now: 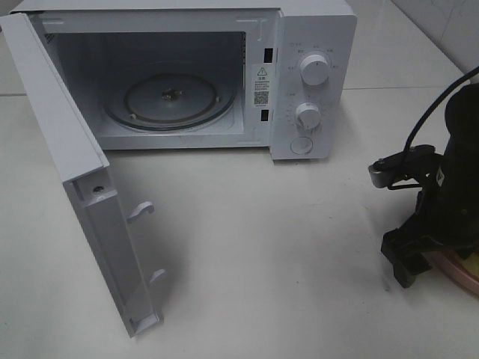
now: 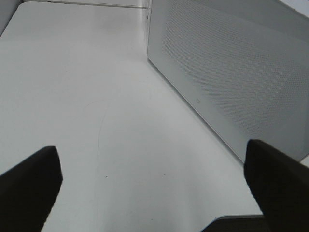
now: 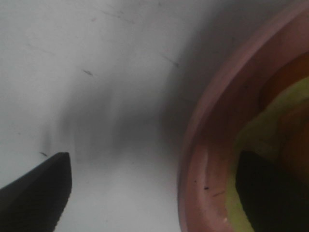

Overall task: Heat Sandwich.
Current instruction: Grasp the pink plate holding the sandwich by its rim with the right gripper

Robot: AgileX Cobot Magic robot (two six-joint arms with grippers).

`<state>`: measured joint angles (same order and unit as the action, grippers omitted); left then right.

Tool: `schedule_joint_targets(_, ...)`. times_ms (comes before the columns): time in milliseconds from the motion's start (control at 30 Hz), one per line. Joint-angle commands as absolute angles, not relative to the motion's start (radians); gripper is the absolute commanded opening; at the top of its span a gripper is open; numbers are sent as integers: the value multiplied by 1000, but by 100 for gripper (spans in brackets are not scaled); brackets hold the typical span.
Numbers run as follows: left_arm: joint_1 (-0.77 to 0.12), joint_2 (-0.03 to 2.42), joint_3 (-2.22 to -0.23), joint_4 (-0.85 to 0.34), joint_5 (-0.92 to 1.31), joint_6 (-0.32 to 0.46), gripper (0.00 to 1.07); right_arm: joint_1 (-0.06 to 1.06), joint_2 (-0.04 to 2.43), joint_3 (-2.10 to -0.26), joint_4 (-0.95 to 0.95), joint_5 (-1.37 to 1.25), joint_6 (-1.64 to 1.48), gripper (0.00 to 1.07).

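We find the sandwich (image 3: 270, 116) on the pink plate (image 3: 198, 154), off to the right of the microwave (image 1: 224, 75) & forward of its knob side, well apart from it. Only a blurred yellow-green patch w/ some orange shows, so we can't tell how it sits on the plate.

The right gripper (image 3: 152, 169) is low at the plate w/ jaws wide apart. One finger (image 3: 34, 193) is on the table side of the rim & the other is inside, over the food; nothing is pinched as far as we can see.

The left gripper (image 2: 152, 164) has jaws spread wide & holds nothing. It hangs over the table (image 2: 96, 87) beside a white perforated panel, prob. the microwave's door (image 1: 67, 149); it doesn't show in the high view. That door stands swung wide open; the glass turntable (image 1: 168, 97) is in view inside.

Handling, as we judge it:
- The sandwich is light, soft & loosely stacked; a direct squeeze would crush the bread & push the filling out sideways.
- Better to carry it by the plate, i.e. close on the rim where the jaws already straddle it.
- The plate looks stiff & smooth, so poss. slippery.
- A one-sided rim hold puts the load off-centre, so the plate will want to droop & the sandwich may slide.
- We'd grip firmly, keep the plate level & move slowly toward the microwave opening.
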<state>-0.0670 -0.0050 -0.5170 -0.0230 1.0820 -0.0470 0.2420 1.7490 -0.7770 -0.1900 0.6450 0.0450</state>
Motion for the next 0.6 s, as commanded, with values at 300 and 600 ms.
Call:
schedule_joint_targets(300,-62,-22,-515,-29,1069,-45,97,233,1779,-770,-199,623,28,85)
schedule_joint_targets(600,-62,-22,-515,-29,1069,-45,97,233,1804,-770,-201,620,39,65)
